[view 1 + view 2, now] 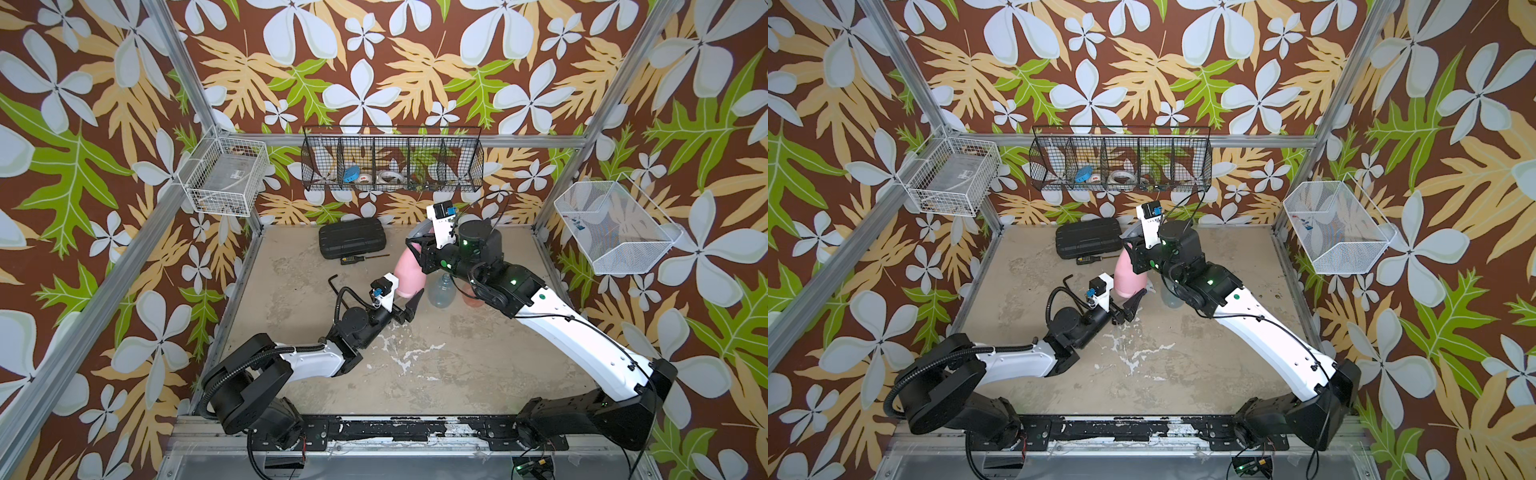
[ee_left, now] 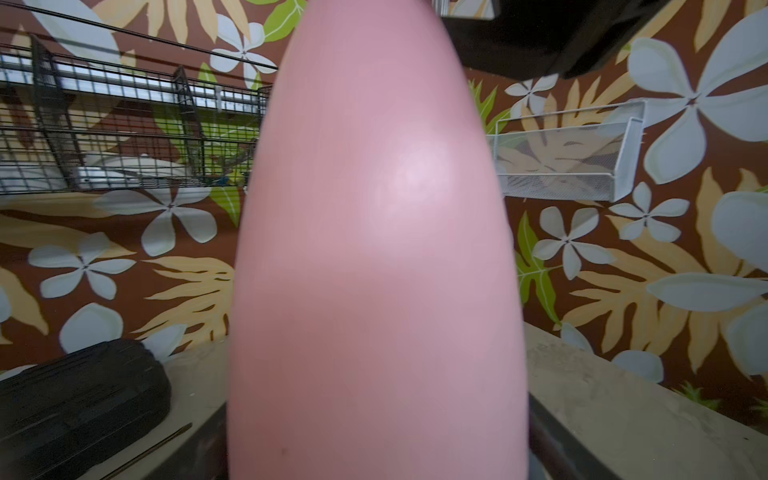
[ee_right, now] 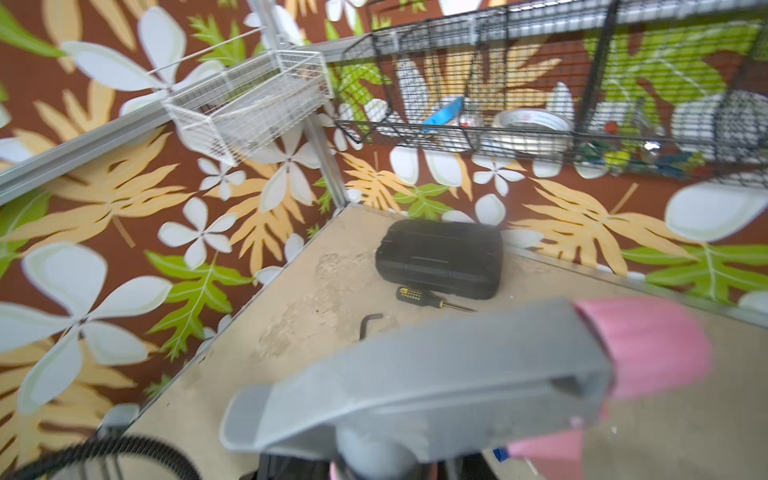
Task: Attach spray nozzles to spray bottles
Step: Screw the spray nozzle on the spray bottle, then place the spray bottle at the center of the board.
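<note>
A pink cone-shaped spray bottle (image 1: 409, 276) is held upright in the air above the middle of the table. My left gripper (image 1: 409, 302) is shut on its wide lower body; in the left wrist view the bottle (image 2: 374, 249) fills the space between the dark fingers (image 2: 544, 440). A pink and grey spray nozzle (image 1: 417, 232) sits on the bottle's neck, and my right gripper (image 1: 420, 254) is shut on it just below the head. In the right wrist view the grey nozzle (image 3: 436, 382) lies blurred across the front and hides the jaws. A clear bluish bottle (image 1: 442, 291) and an orange bottle (image 1: 471, 297) stand to the right, partly under my right arm.
At the back of the table lies a black ribbed case (image 1: 352, 238), with a screwdriver (image 1: 361, 258) in front of it and a black hex key (image 1: 334, 280) beside my left wrist. A black wire basket (image 1: 392, 166) and two white baskets (image 1: 226, 176) (image 1: 615, 228) hang on the walls.
</note>
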